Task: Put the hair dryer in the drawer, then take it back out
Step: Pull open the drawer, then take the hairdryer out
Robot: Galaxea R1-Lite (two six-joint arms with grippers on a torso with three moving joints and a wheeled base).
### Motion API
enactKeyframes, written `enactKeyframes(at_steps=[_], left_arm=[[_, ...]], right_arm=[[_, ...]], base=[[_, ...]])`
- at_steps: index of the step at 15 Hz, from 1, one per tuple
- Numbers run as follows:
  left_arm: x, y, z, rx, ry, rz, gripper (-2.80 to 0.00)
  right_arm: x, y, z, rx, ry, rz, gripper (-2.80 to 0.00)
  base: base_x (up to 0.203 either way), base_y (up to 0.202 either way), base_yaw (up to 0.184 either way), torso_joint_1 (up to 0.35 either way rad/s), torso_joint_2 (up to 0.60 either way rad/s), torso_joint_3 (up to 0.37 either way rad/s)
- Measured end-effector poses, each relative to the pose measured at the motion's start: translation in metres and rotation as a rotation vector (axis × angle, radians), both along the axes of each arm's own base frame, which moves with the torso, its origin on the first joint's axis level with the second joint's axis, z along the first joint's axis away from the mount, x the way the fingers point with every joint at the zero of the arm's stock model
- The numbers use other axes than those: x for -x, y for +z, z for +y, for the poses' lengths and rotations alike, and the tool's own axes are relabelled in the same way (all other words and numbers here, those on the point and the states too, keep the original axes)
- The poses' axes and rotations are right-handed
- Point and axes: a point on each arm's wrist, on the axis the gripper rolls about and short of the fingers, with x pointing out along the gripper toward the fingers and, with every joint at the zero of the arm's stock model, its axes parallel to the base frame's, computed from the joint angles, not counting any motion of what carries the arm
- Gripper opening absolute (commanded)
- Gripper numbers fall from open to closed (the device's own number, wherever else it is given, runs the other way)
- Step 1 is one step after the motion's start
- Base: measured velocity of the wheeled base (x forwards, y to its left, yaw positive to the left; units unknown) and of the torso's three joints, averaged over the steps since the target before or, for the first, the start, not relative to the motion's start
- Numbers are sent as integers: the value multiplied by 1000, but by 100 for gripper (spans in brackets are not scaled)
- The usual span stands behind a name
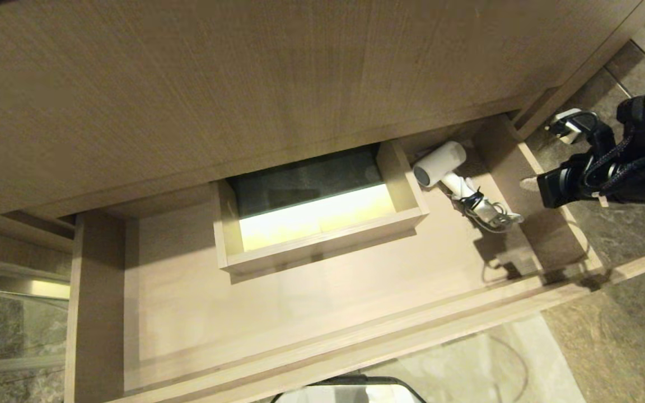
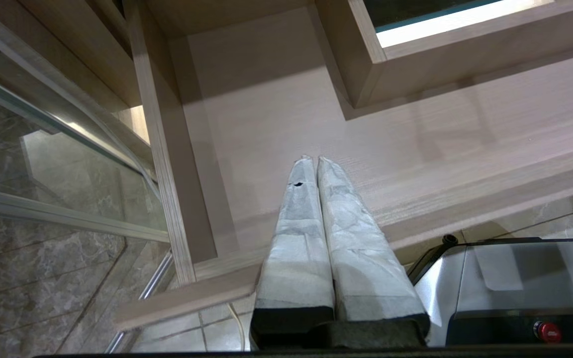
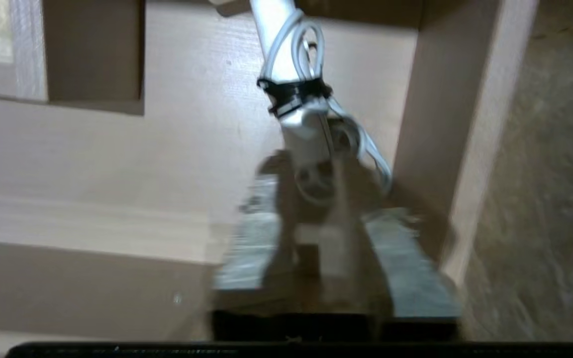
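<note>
We see the drawer [image 1: 277, 313] open over a marble floor [image 1: 625, 336], the hair dryer [image 1: 440, 163] at its 2 o'clock corner. The wrist views show pincers: left pincer [image 2: 313, 159] clenched, empty; right pincer [image 3: 316, 219] released, straddling the dryer's cord end.

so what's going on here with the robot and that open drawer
The white hair dryer with its bundled cord lies inside the wide light wood-grain drawer, which is pulled open, in the corner beside the boxed cutout. The right gripper hangs just off the handle end, fingers apart with the cord end between them. The left gripper is shut and idle over the drawer's other end. So the dryer is in, and not yet taken out.
</note>
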Motion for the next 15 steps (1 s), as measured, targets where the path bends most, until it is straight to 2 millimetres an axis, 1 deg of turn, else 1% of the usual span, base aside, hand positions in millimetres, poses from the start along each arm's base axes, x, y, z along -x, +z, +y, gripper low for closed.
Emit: enactKeyframes(at_steps=[3,6,10,13,15], left_arm=[[0,0,0,0,0,0,-280],[0,0,0,0,1,0,-280],[0,0,0,-1,0,0,-280],[0,0,0,0,0,0,-280],[0,0,0,0,0,0,-280]], right_arm=[[-28,-13,-2,8,5,-6,0],[-52,-26,-3,15,10,-6,0],[-74,-49,-3,31,29,37,0],[-88,-64,2,24,92,52,0],[-99,-70,7,33,114,44,0]], base=[[0,0,0,0,0,0],[0,0,0,0,0,0],[0,0,0,0,0,0],[0,0,0,0,0,0],[0,0,0,0,0,0]])
